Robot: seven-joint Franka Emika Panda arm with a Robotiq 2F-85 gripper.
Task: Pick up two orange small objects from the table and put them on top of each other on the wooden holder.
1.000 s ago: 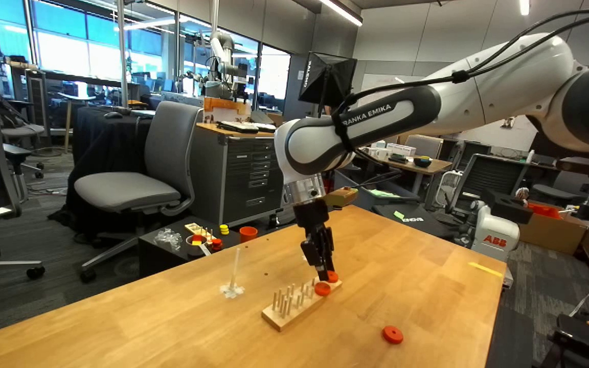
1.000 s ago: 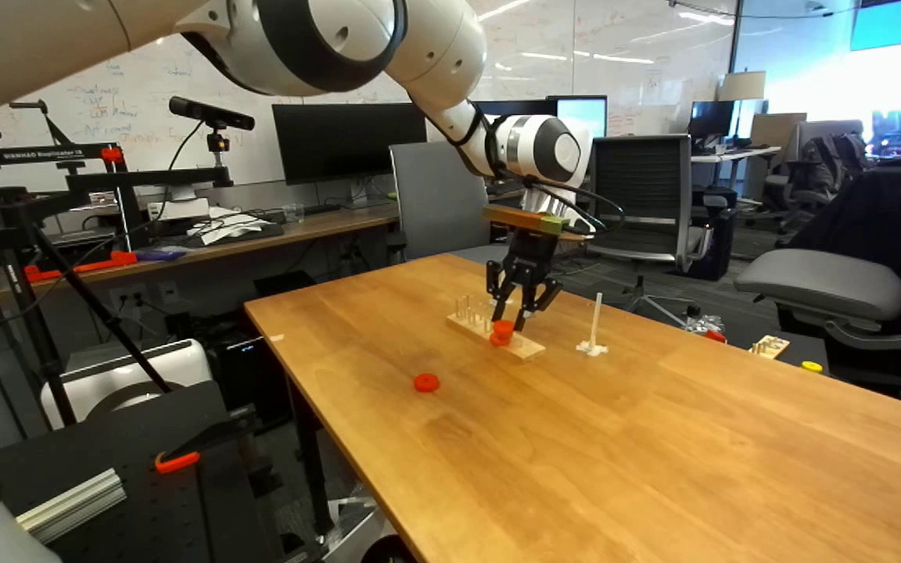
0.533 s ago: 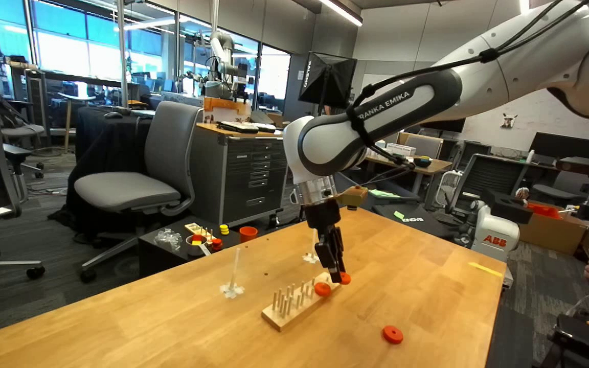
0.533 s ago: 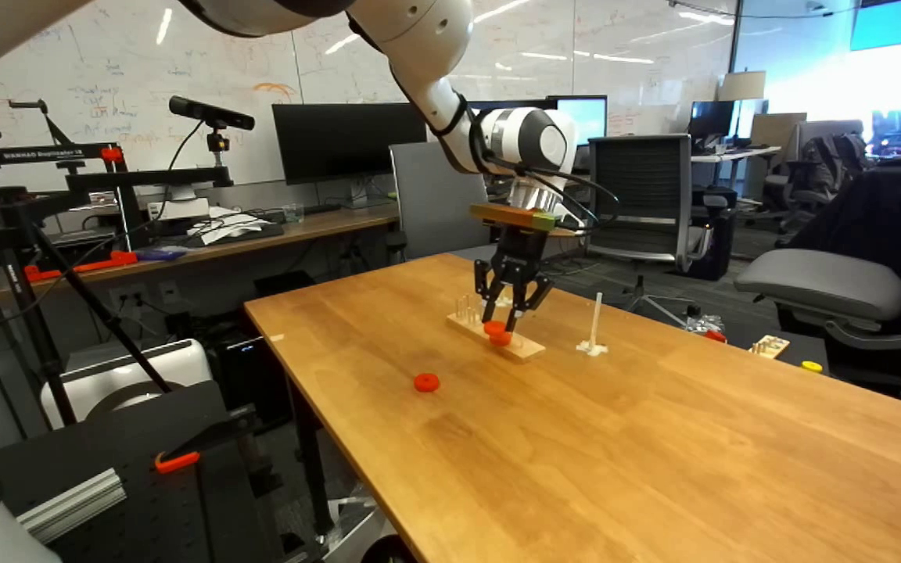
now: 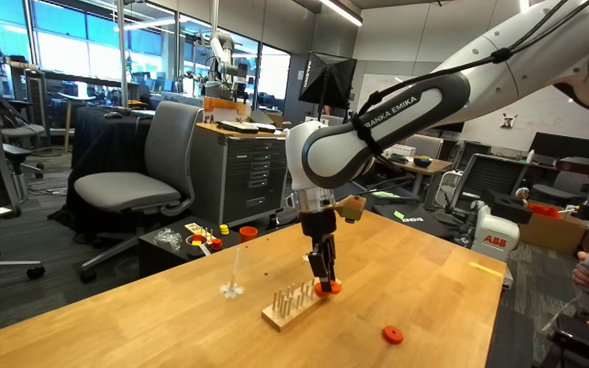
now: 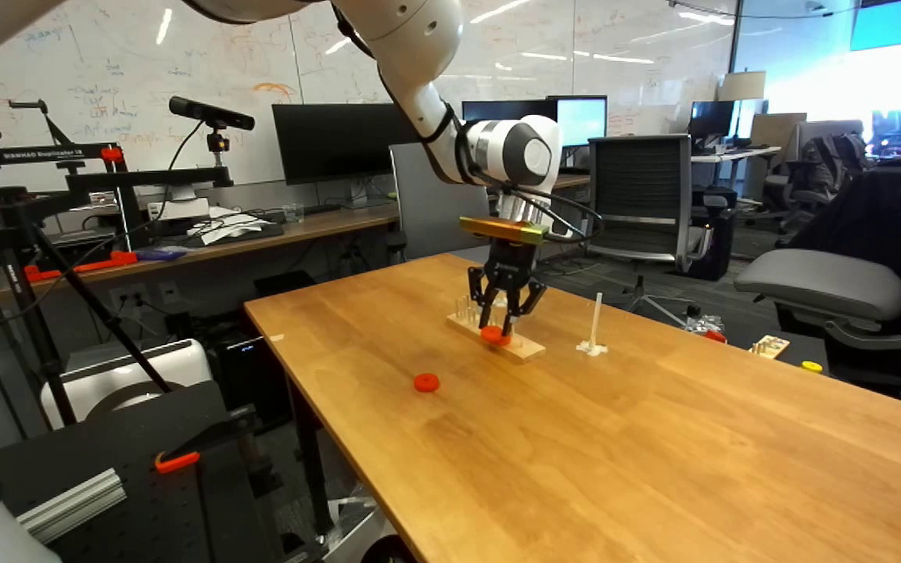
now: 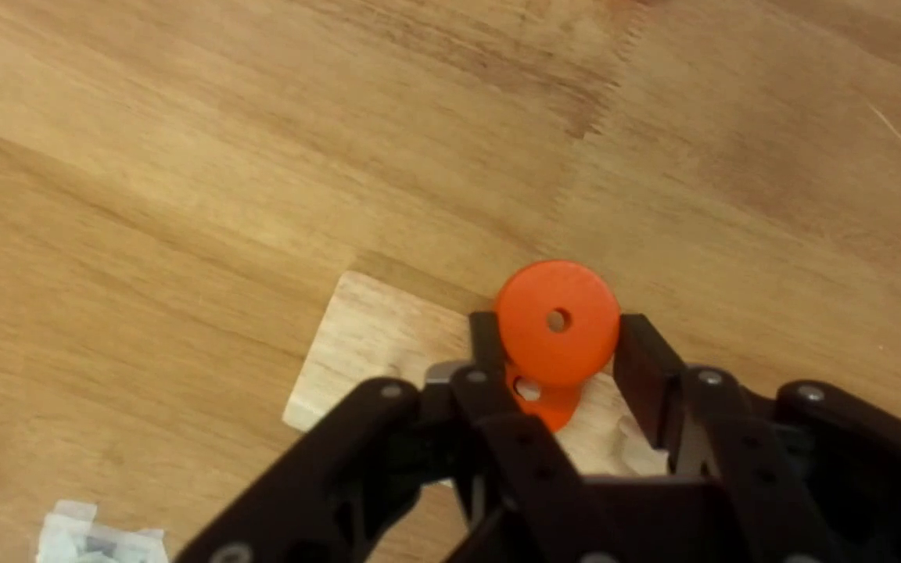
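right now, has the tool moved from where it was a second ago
Yes. In an exterior view, the tool has shifted toward the picture's left and slightly down, farther from the white stick.

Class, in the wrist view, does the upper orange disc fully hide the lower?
No, the lower disc partly shows beyond the upper disc.

Robot arm (image 5: 455, 99): we read "RANKA EMIKA", with a black tie (image 5: 367, 134) crossing just before the R.
White robot (image 5: 496, 232): we read "ABB" in red capitals.
Black case (image 5: 417, 225): we make out "KINOVA" in white, turned upside down.
Black crossbar (image 6: 53, 154): we read "WANHAO Duplicator", the ending too small for us to trust.
Softbox (image 5: 341, 72): we see pale letters running up its side, which we cannot make out.
Whiteboard (image 6: 224, 70): we find handwriting, too faint for us to read.
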